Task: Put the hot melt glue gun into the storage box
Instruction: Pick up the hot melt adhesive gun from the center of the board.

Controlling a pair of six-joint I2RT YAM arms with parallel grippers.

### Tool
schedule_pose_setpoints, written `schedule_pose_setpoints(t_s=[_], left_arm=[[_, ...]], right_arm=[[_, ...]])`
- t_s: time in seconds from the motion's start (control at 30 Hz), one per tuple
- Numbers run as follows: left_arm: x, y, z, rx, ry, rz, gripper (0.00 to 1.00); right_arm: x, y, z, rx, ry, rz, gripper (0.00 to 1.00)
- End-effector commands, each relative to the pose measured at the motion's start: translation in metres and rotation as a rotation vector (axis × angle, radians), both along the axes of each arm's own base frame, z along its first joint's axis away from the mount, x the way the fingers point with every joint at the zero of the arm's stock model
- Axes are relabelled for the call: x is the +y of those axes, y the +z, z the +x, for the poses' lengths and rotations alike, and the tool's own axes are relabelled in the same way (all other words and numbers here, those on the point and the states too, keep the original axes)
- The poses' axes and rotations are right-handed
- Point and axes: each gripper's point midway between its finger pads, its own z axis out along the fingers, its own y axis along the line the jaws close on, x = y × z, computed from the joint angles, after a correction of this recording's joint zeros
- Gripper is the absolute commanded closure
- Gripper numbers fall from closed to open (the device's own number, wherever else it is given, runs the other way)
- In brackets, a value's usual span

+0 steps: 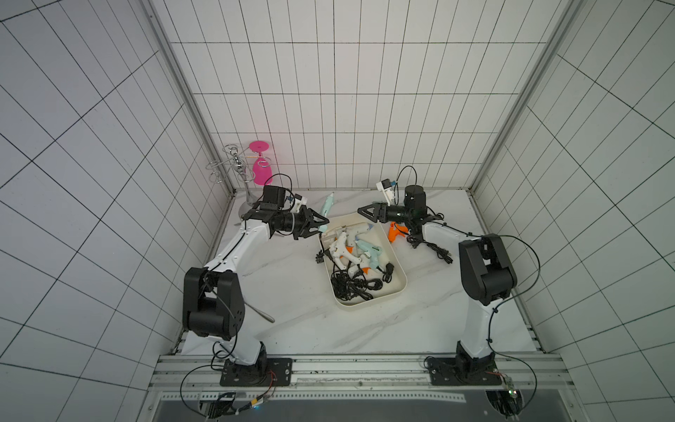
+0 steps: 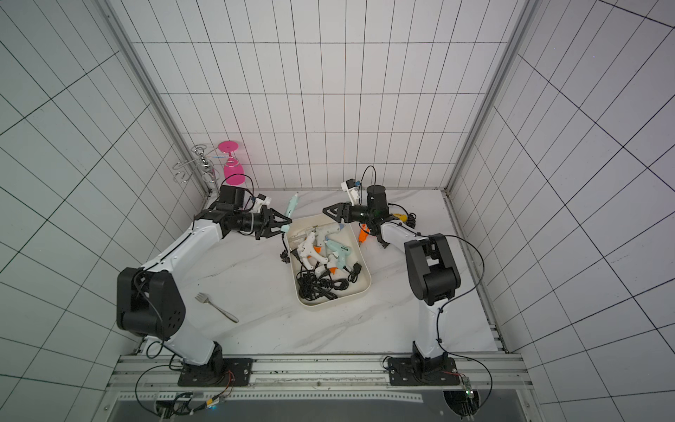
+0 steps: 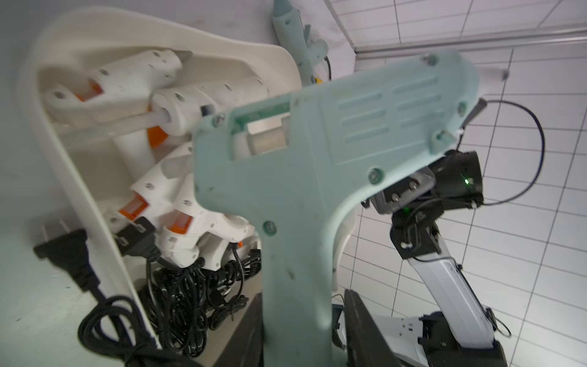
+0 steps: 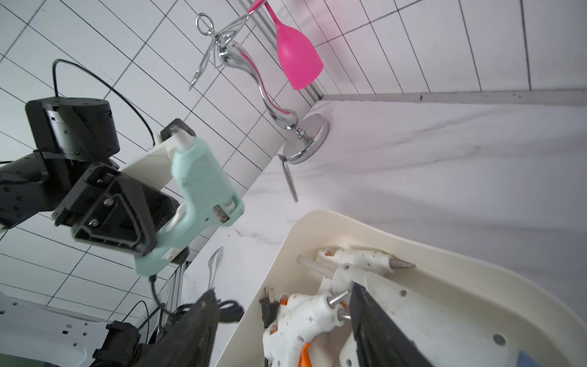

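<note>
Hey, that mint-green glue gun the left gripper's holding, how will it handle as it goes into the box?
The mint-green glue gun looks like rigid plastic, so it probably won't flex in the left gripper. Its black cord dangles limp and may snag the storage box rim.

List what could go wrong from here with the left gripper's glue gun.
A cord hangs from the mint glue gun in the left gripper, with a plug outside the storage box; it may snag the rim.
The open right gripper hovers close by; the two could collide.
The box is piled with guns and cords; this one might slide out.
</note>
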Motion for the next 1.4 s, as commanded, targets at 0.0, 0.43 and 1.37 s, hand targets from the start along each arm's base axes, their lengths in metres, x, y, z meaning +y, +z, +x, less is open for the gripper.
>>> schedule_pose_setpoints(t_s=[0.0, 0.43, 1.37], left_arm=[[-0.03, 0.039, -0.026, -0.09, -0.147, -0.139, 0.86], [-0.052, 0.057, -0.046, -0.087, -0.213, -0.224, 0.86], [-0.076, 0.05, -0.054, -0.043, -0.258, -0.233, 0.87]], right_arm=[[0.021, 0.053, -0.01, -0.167, 0.103, 0.152, 0.33], [0.021, 0.093, -0.062, -0.304, 0.154, 0.243, 0.35], [0.016, 0.114, -0.093, -0.323, 0.167, 0.266, 0.44]])
